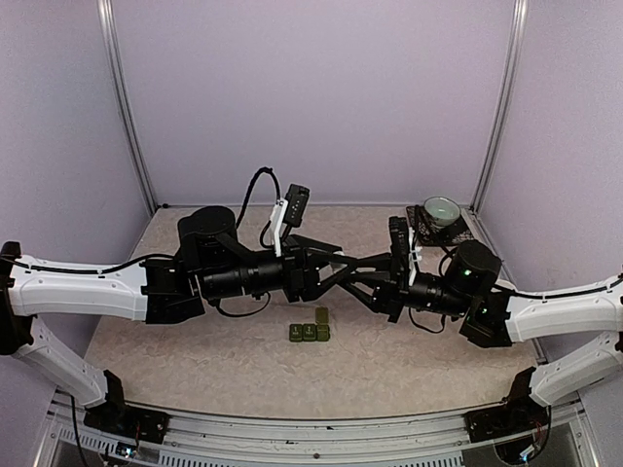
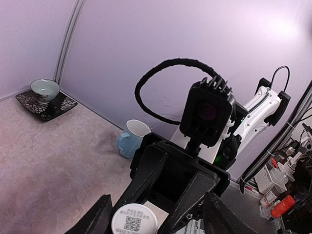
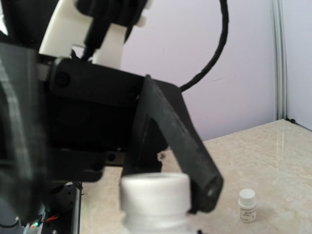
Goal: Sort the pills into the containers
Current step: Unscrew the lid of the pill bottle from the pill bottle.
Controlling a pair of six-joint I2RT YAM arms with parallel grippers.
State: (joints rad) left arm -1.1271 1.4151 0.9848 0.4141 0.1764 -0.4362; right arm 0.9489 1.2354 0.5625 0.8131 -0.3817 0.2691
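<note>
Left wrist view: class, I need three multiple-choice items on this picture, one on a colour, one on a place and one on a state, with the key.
1. What colour is the mug?
A. red
B. pale blue
C. black

2. Where does the bowl sit?
A. on a dark saucer
B. inside the mug
C. on a wooden shelf

3. How does the left gripper stand?
A. shut on the mug
B. out of view
C. open, a finger on either side of the white bottle cap

Key: 1 B, the mug near the wall is pale blue; 2 A, the bowl rests on the patterned dark saucer in the corner; 3 C, a gap shows between each finger and the cap.
</note>
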